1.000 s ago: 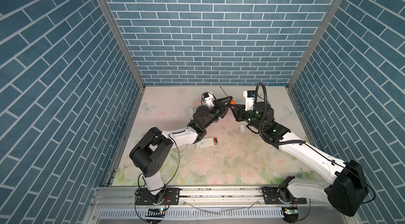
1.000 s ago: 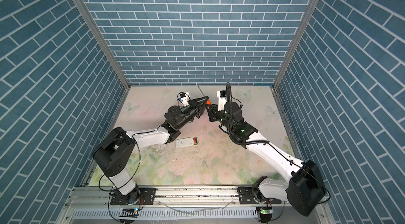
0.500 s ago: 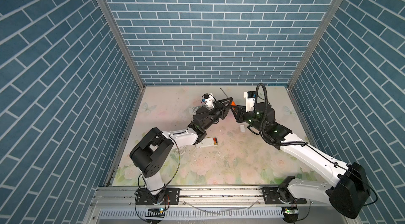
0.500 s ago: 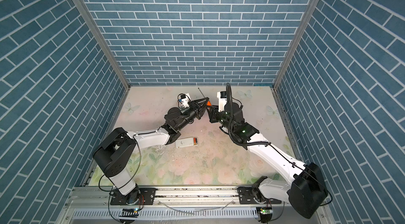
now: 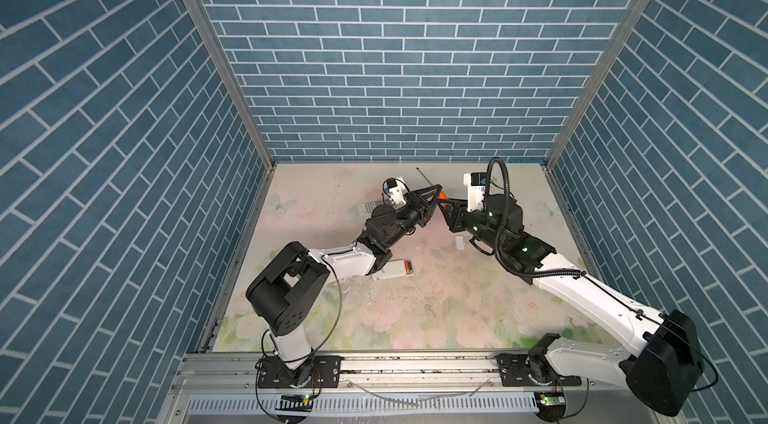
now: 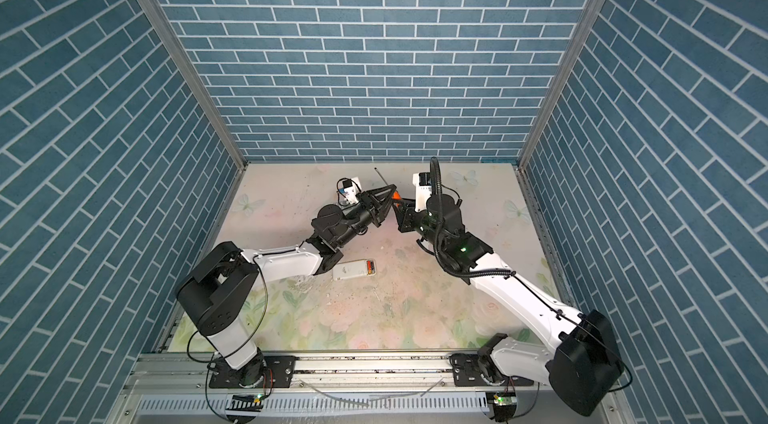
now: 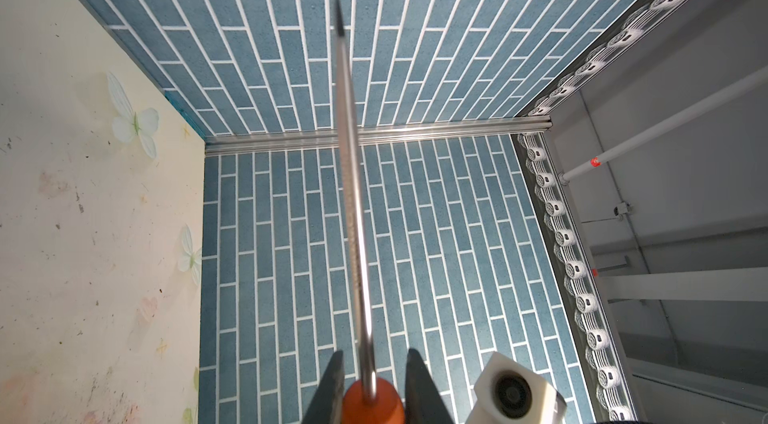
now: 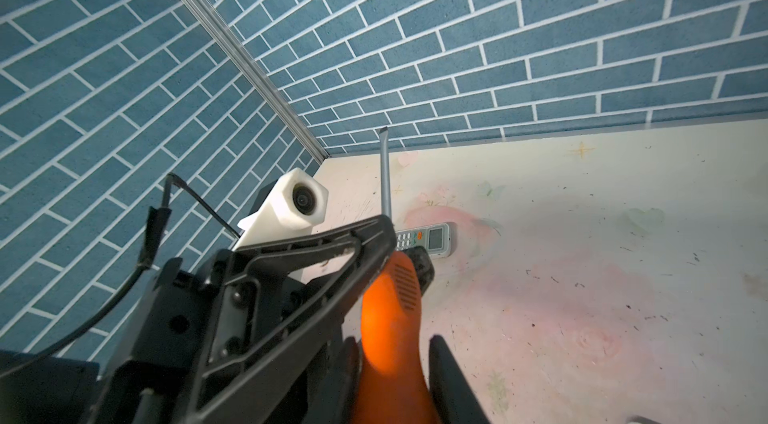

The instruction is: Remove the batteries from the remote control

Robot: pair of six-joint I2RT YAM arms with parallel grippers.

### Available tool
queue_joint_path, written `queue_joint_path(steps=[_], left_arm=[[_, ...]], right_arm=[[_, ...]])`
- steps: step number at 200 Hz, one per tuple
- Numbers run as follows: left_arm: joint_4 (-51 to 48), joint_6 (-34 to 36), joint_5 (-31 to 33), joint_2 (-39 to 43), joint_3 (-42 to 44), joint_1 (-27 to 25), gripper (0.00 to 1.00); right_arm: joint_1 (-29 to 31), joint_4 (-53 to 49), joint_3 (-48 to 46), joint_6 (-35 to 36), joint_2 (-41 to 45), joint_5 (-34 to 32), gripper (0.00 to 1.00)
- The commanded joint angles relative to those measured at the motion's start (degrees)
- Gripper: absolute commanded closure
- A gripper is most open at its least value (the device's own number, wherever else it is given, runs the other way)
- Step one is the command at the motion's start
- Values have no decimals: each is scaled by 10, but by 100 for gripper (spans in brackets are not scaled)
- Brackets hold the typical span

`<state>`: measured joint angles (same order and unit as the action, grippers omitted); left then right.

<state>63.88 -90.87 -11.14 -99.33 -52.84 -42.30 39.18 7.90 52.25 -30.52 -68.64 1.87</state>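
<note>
A white remote control lies back up on the mat by the left forearm, its compartment open with batteries in it; both top views show it. A second remote control lies face up, keypad showing, behind the left arm. Above the mat at the back, an orange-handled screwdriver is held from both sides. My left gripper is shut on the handle's shaft end, with the steel shaft pointing away. My right gripper is shut on the thick handle.
A small white cover lies on the mat under the right arm. Blue brick walls enclose the floral mat on three sides, and the screwdriver tip is close to the back wall. Crumbs and scuffs dot the mat.
</note>
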Motion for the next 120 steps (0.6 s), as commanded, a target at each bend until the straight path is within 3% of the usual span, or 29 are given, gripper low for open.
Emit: queue_joint_path(steps=[1,42,81,120], left_arm=[[-29,16,-74,-11,11,-37,100],[-24,16,-70,-10,24,-41,100],[-19,18,-66,-7,37,-42,100],[-24,21,-66,-9,31,-42,100]], right_arm=[[-6,85,47,13,8,-33,74],[-6,87,47,17,14,-37,84],[-6,64,51,25,22,-42,100],[-6,-3,74,42,23,-40,100]])
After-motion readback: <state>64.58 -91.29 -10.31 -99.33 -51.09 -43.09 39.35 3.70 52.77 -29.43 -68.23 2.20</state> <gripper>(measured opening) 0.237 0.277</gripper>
